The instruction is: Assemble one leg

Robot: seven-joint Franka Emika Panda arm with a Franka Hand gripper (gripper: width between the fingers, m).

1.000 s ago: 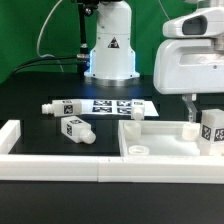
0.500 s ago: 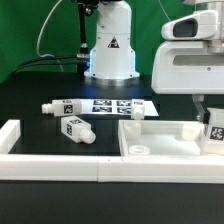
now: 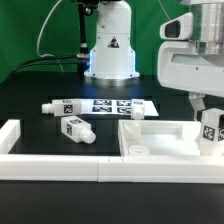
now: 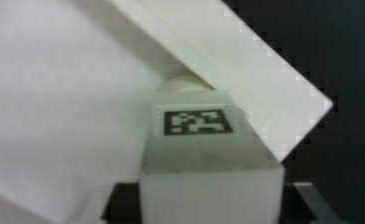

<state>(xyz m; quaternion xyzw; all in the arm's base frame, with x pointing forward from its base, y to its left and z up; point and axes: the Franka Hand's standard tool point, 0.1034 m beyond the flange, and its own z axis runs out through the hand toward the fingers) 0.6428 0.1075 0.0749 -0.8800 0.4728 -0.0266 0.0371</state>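
My gripper (image 3: 207, 122) is at the exterior view's right, shut on a white leg (image 3: 210, 129) with a code tag, holding it upright over the right edge of the white square panel (image 3: 160, 140). In the wrist view the held leg (image 4: 204, 150) fills the middle between my jaws, its tag facing the camera and its tip against the panel (image 4: 63, 110). Two more legs (image 3: 59, 108) (image 3: 76, 129) lie on the black table at the left. A third leg (image 3: 135, 112) lies by the panel's far edge.
The marker board (image 3: 112, 104) lies flat behind the panel. The robot base (image 3: 110, 55) stands at the back. A white rail (image 3: 60, 165) runs along the front, with a raised end at the left.
My gripper turned at the leg but otherwise hardly moved. The other parts have not moved.
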